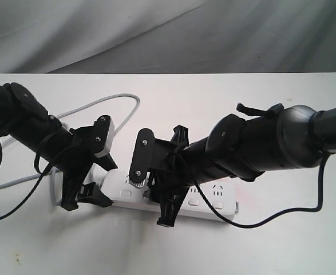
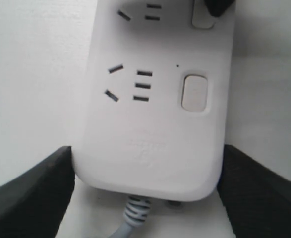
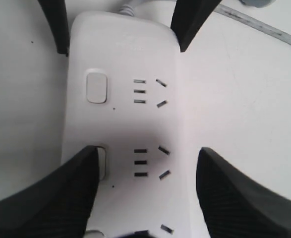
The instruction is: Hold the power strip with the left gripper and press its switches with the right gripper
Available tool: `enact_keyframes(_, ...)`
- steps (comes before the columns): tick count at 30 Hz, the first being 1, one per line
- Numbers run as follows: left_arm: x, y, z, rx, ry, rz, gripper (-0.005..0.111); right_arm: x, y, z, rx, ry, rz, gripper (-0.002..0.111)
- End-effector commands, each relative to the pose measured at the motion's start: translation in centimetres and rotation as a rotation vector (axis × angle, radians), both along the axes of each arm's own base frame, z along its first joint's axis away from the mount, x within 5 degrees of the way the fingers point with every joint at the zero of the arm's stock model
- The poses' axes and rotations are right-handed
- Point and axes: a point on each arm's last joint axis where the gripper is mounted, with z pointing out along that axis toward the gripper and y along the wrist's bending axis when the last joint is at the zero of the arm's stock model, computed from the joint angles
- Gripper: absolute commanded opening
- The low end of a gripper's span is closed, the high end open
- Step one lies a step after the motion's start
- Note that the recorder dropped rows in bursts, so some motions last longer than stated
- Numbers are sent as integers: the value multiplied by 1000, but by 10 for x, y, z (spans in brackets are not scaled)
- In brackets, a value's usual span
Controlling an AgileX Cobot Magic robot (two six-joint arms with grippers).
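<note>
Power strip (image 1: 121, 192): lies flat on the white desk (image 1: 213, 103), outlets up, near the front edge, between the two arms
Cord (image 1: 107, 98): grey, leaves the strip's left end and loops back across the desk behind the left arm
Left tool (image 2: 147, 149): closed across the strip's width at the cord end; in the left wrist view both black pads sit against the long sides, so it is judged to be gripping
Right tool (image 3: 145, 153): jaws wide apart and holding nothing; it straddles the strip further along
Right tool finger (image 3: 61, 198): its tip overlaps the second switch (image 3: 102, 168) from the cord end; the other finger hangs past the strip's opposite side
First switch (image 2: 194, 92): uncovered, nothing touching it
Step in hand (judged): pressing the second switch; whether it is fully down cannot be told
Risk 1: the tip rests on the switch's outer edge; an off-centre push could slide it off the rounded side onto the desk
Risk 2: the strip is held at one end only; any sideways load from the press could pivot the free end
Risk 3: the sides are smooth plastic, so the left hold may slip
Risk 4: the idle finger stands close beside the strip and could snag it when the tool moves on to the next switch
</note>
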Motion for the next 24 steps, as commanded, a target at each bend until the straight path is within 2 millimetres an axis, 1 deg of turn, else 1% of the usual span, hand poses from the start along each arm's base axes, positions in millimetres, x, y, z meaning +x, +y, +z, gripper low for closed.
enact_keyframes(1,-1,-3,0,-9,13,-5,59,-3,-4,22,8,-63,23,55)
enact_keyframes(3,-1,-3,0,-9,13,-5,59,-4,-5,32,27,-83,15,55)
enact_keyframes(7,-1,-3,0,-9,13,-5,59,-8,-8,39,36,-96,6,55)
enact_keyframes(13,-1,-3,0,-9,13,-5,59,-12,-20,29,18,-63,-32,55)
enact_keyframes(18,-1,-3,0,-9,13,-5,59,-13,-21,27,19,-55,-38,55)
enact_keyframes(20,-1,-3,0,-9,13,-5,59,-16,-23,23,10,-43,-42,55)
enact_keyframes(24,-1,-3,0,-9,13,-5,59,-16,-32,18,-3,-27,-68,55)
